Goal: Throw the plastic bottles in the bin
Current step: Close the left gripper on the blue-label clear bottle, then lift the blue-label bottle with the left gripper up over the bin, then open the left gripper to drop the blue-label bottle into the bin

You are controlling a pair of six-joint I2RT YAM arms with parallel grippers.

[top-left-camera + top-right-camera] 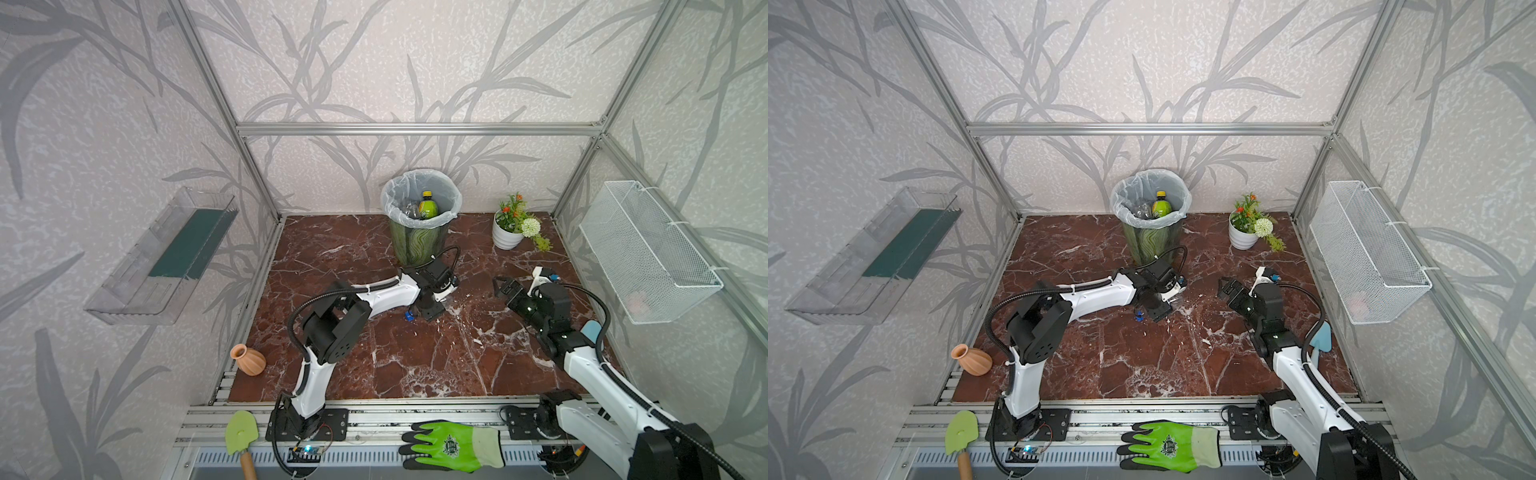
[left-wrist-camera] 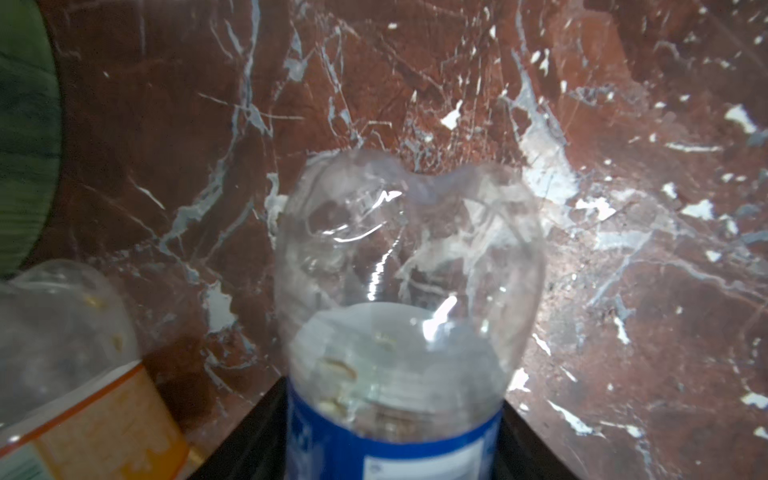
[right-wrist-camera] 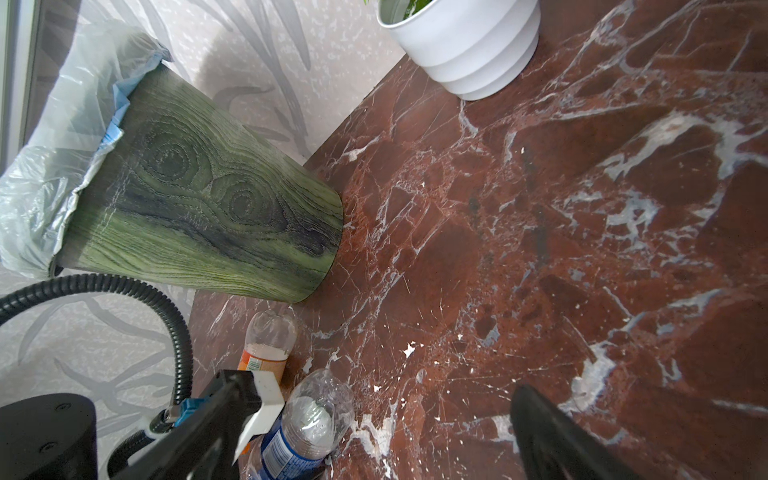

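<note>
Top views both show the green bin (image 1: 415, 245) at the back of the marble table (image 1: 415, 365), with bottles already inside. Just in front of it a blue-labelled bottle (image 2: 409, 266) lies on its side, cap toward the left arm and dimpled base toward the right gripper (image 1: 500, 286), whose jaws stand apart and empty. The left gripper (image 1: 432, 311) clamps the label band, probably the stiffest place to hold. The bottle looks empty, light, thin-walled, slick and easily crushed.
</note>
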